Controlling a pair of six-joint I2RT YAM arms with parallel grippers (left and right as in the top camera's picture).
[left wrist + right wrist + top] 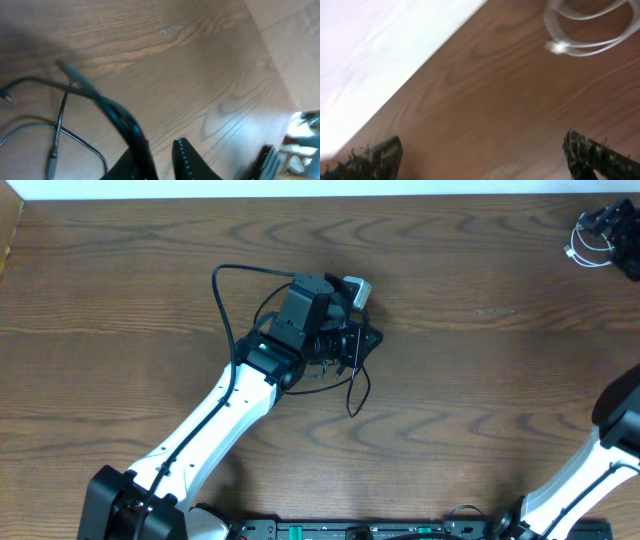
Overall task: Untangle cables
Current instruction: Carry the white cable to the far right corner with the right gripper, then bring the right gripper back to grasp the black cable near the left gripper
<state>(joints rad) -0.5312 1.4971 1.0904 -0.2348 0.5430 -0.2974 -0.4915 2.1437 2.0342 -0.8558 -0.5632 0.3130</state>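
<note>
Shows the left gripper (161, 145) at mid-table (480, 380), fingers parted only a crack, the black cable (112, 111) sprawled loose on the wood and running up to one fingertip (too blurred there to say more). Finds, at the far right corner, the white cable (555, 47) coiled just beyond the right gripper (481, 142), spread wide and holding nothing.

Table (480, 380): wood grain noted, brown, matt.
White cable (556, 46): smooth, glossy sheath noted.
Left gripper fingers (189, 161): black, ridged.

One cable (355, 392) mid-table under left arm (215, 425), other cable (583, 253) at far right corner
</note>
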